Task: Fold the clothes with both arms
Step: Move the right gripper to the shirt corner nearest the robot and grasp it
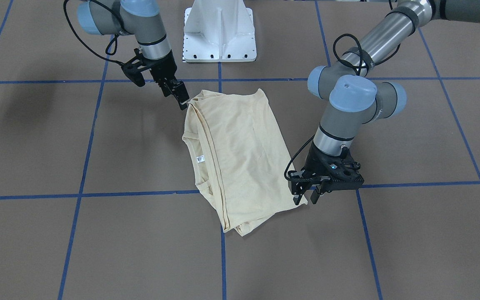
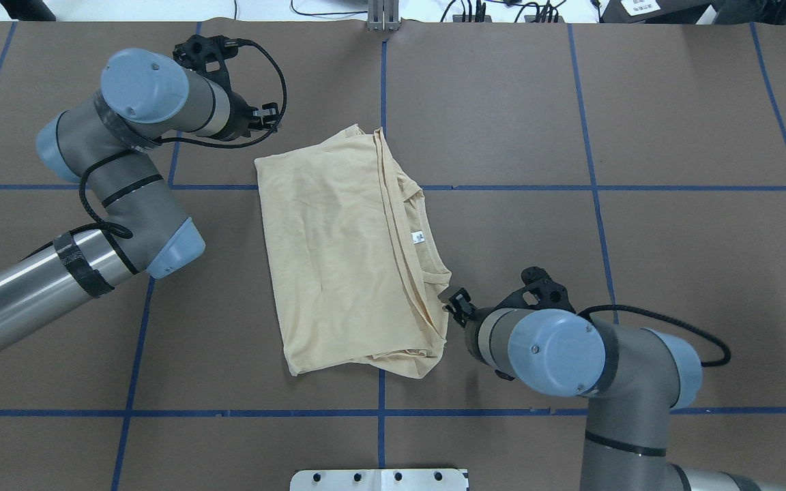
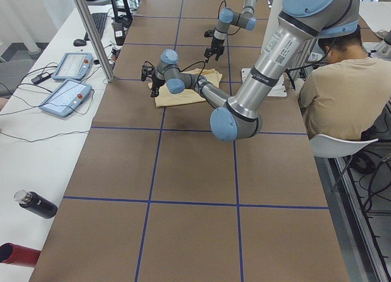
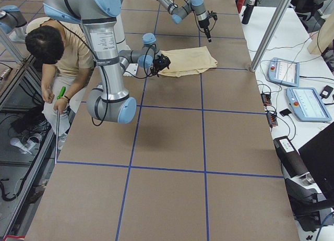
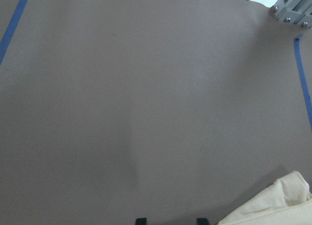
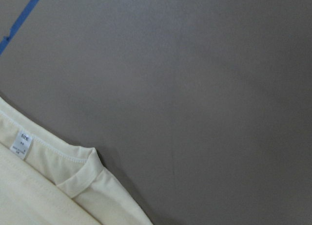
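The cream-yellow T-shirt (image 1: 240, 154) lies folded flat mid-table, print hidden, white neck label (image 1: 200, 158) showing. It also shows in the overhead view (image 2: 338, 252). My left gripper (image 1: 306, 196) hangs low at the shirt's far corner on my left, open and empty. Its fingertips (image 5: 140, 220) stand apart over bare table, the shirt corner (image 5: 273, 205) beside them. My right gripper (image 1: 180, 98) sits at the shirt's near corner on my right, by the neckline (image 2: 434, 273), and looks open and empty. The right wrist view shows the label (image 6: 20, 144) and collar, no fingertips.
The white pedestal base (image 1: 219, 33) stands at my edge of the table. Blue tape lines (image 2: 591, 187) grid the brown tabletop. A seated person (image 3: 342, 93) is beside the table. Teach pendants (image 3: 67, 80) and a bottle (image 3: 36, 204) lie on the side bench.
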Available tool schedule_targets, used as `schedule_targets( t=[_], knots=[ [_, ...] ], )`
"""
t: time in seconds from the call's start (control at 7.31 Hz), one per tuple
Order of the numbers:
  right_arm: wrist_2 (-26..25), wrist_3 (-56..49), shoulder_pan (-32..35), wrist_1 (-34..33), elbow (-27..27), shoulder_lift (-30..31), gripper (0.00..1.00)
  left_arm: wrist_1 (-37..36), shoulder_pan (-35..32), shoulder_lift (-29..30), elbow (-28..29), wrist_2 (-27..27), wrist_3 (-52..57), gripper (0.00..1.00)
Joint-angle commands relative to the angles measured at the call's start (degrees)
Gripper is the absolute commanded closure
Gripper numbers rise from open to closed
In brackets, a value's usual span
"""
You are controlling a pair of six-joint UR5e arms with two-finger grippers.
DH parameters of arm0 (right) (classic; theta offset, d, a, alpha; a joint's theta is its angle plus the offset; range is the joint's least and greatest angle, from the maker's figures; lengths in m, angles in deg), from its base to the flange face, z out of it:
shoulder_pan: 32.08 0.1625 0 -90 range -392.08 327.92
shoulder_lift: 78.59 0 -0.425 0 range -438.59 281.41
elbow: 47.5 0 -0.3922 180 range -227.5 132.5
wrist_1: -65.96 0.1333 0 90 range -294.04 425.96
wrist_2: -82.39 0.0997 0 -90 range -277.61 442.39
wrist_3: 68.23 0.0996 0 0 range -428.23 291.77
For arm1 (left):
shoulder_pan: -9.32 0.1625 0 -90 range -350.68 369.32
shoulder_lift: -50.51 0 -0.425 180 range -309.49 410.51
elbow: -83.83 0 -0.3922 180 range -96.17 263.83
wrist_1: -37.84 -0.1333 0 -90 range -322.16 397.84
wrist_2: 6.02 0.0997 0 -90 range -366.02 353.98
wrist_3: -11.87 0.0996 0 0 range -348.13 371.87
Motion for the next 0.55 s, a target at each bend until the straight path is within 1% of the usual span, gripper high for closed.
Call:
schedule_targets(
  t=[0.0, 0.14, 0.27, 0.41],
  knots=[
    [-7.83, 8.37, -5.45, 0.13, 0.52, -0.77, 0.00, -2.80, -0.13, -1.45, -2.93, -0.57, -0.15, 0.46],
    [-10.12, 11.44, -6.42, 0.13, 1.74, -1.12, 0.00, -2.80, -0.04, -1.46, -2.85, -0.57, -0.41, 0.46],
    [-12.32, 11.82, -6.43, 0.13, 4.27, -3.82, 0.00, -2.80, -0.04, -1.46, -2.85, -0.57, -0.50, 0.46],
    [-13.65, 11.82, -6.43, 0.13, 6.21, -4.89, 0.00, -2.80, 0.04, -1.46, -2.85, -0.48, -0.67, 0.45]
  ],
)
